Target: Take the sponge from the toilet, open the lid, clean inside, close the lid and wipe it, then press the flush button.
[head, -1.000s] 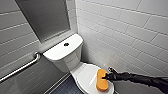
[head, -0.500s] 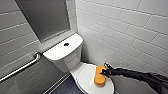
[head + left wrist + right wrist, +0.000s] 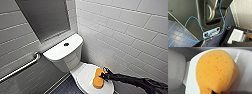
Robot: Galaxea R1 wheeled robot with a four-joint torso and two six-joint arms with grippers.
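Observation:
The white toilet (image 3: 65, 58) stands in the tiled corner with its lid (image 3: 83, 75) down. On the lid's right half rests the orange-yellow sponge (image 3: 98, 78), and my right gripper (image 3: 106, 74) is shut on its right edge, with the dark arm reaching in from the right. In the right wrist view the sponge (image 3: 215, 70) looms large and bent against the glossy lid (image 3: 245, 65). The dark round flush button (image 3: 66, 44) sits in the middle of the tank top. My left gripper stands open, low beside my own base.
A steel grab bar (image 3: 20, 68) runs along the left wall beside the tank. White tiled walls close in at the right and behind. The left wrist view has my dark base (image 3: 186, 15), a blue cable (image 3: 193, 22) and blue floor tiles (image 3: 175, 33).
The right gripper and the sponge have slid a little to the left across the lid, toward the tank. The toilet and lid stay as they were.

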